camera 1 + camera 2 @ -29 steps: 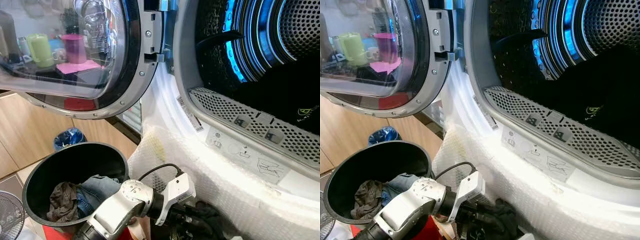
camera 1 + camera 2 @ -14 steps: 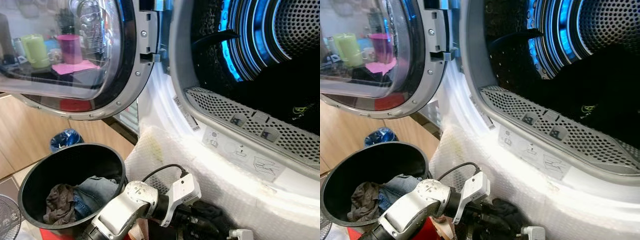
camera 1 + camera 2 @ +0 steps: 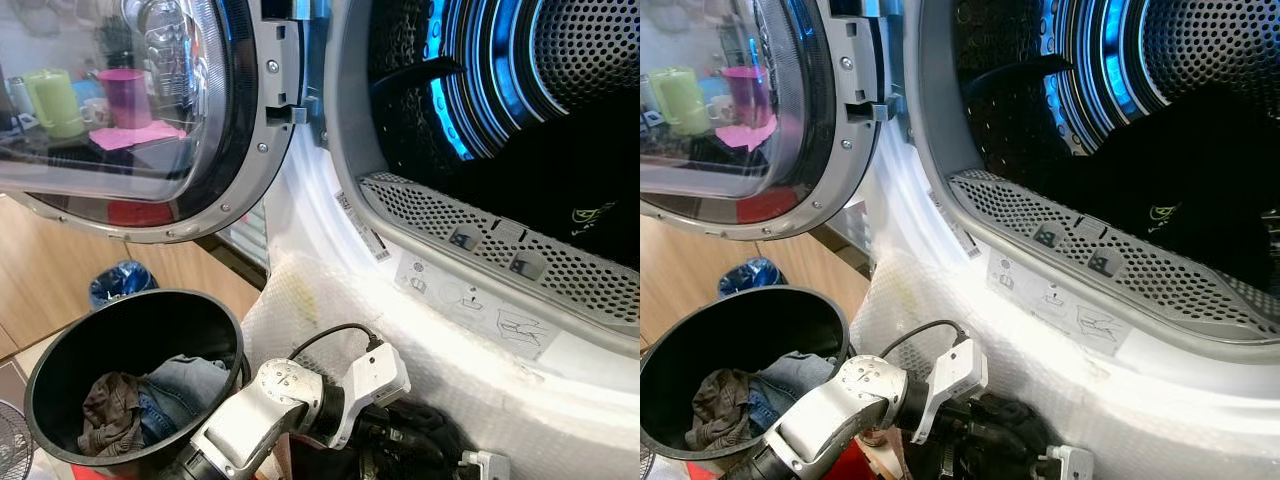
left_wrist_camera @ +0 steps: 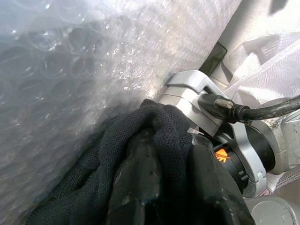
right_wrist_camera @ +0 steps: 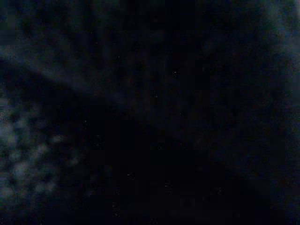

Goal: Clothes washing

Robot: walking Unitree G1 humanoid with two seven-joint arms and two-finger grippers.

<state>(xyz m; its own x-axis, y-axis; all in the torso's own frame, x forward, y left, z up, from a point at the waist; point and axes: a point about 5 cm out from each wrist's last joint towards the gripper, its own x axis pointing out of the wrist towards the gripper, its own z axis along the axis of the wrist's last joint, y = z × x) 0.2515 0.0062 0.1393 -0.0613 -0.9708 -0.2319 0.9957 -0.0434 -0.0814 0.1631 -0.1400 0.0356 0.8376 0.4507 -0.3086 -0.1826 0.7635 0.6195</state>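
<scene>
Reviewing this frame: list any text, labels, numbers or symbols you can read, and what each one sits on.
No words or numbers can be read here.
White sticker on the washing machine's door rim: pictogram drawings, print too small to read.
Narrow label on the rim's left side: too small to read.
Yellow-green logo on a dark garment in the drum: illegible.
Orange mark on the arm hardware beside the left gripper: cut off, unreadable.

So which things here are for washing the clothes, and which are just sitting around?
For the washing:
- washing machine drum, door open
- black bucket holding clothes
- black garment at the left gripper
- dark clothing in the drum

Just sitting around:
- blue bin
- green mug and pink cup seen in the door glass
- fan
</scene>
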